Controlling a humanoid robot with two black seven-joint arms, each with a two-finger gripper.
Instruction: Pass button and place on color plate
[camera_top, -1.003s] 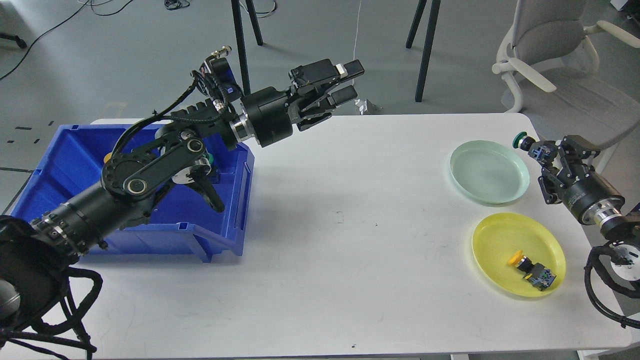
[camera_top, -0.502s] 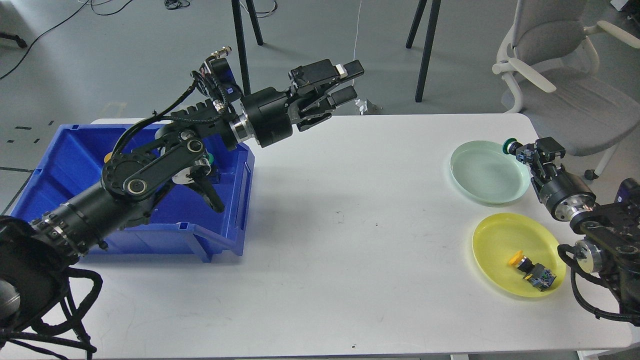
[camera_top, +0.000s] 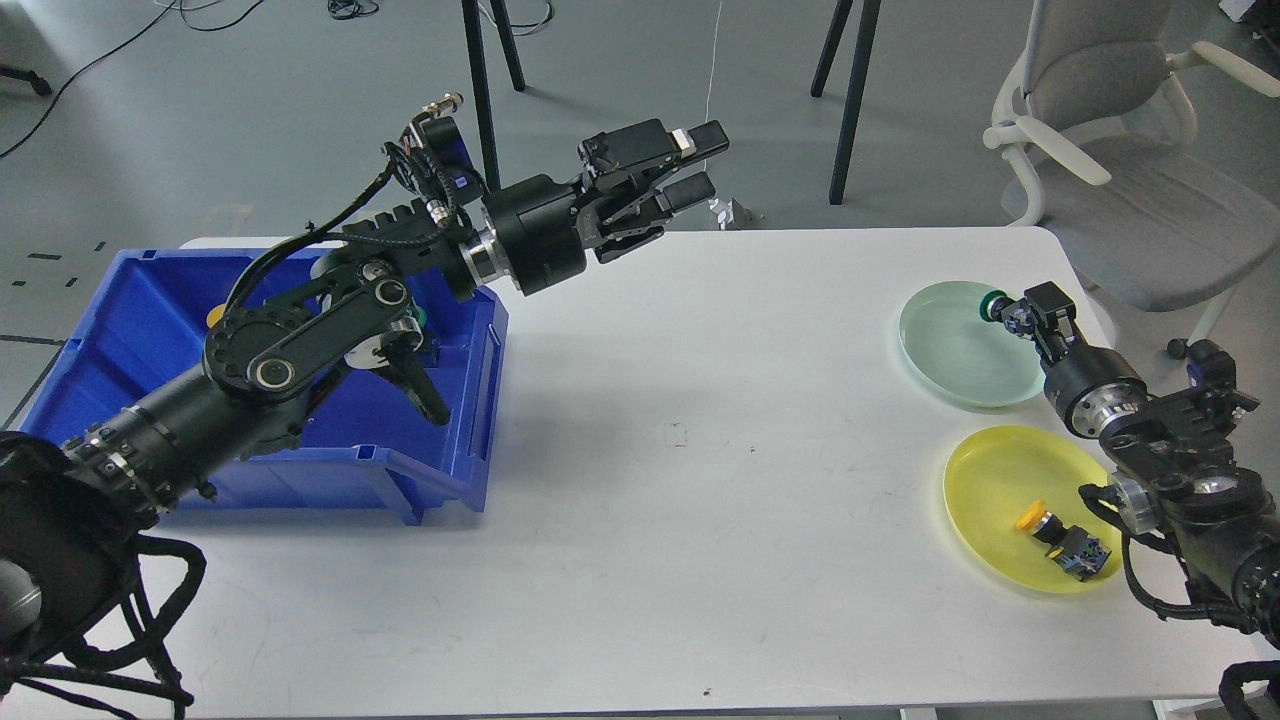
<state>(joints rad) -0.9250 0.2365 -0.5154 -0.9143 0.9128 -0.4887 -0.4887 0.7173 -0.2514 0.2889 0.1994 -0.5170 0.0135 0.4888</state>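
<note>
Right end effector (camera_top: 1020, 312) gripping green button (camera_top: 993, 305) over green plate's (camera_top: 940, 355) right rim, left end effector (camera_top: 700, 165) parted, aloft

Blue bin (camera_top: 120, 330), white table (camera_top: 700, 480), pale green plate (camera_top: 950, 350), yellow plate (camera_top: 990, 480), green-capped button (camera_top: 995, 306)

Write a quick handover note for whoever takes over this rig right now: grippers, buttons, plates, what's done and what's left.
Left gripper: open, empty, raised above the table's far edge.
Right gripper: shut on the green button, at the green plate's right rim.
Yellow button lies in the yellow plate: done.
Left: release the green button onto the green plate; more buttons seem to remain in the blue bin.
</note>
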